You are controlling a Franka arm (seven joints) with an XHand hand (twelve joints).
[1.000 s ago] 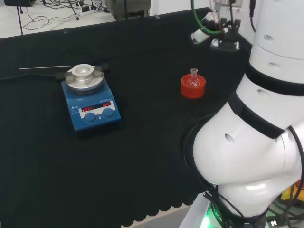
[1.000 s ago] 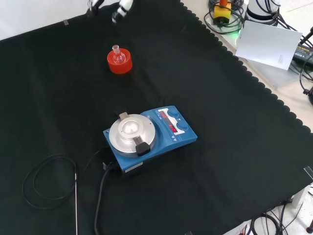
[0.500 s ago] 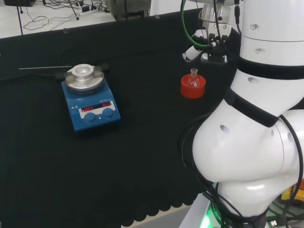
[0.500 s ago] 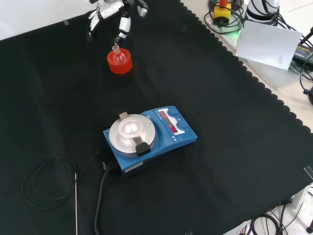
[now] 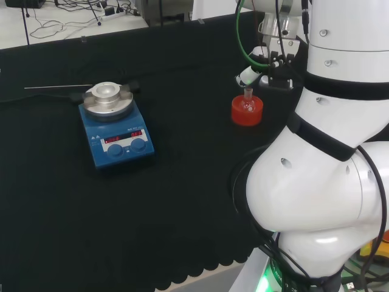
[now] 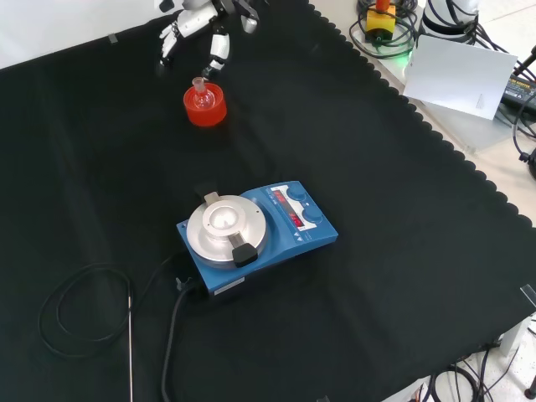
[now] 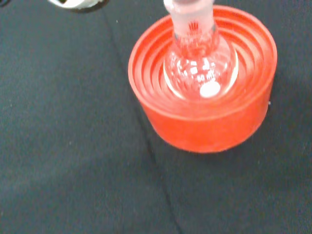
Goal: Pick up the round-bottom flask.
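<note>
Fingers [image 6: 219, 52] spread apart, empty, hover just above the round-bottom flask [image 6: 200, 94], which sits upright in its red ribbed stand [image 6: 205, 109] on the surface [image 6: 402, 251]. Best closed around the neck, then lifted straight upward.

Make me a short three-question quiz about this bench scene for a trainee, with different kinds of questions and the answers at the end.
1. True or false: the round-bottom flask sits upright in the red ribbed stand.
2. Multiple choice: in the front view, where is the hand relative to the flask? A) curled round its neck B) above it, fingers spread, not touching C) resting on the blue stirrer plate
3. Fill in: the thin metal probe lies on the black ____.

Key: 1 true; 2 B; 3 cloth.
</note>
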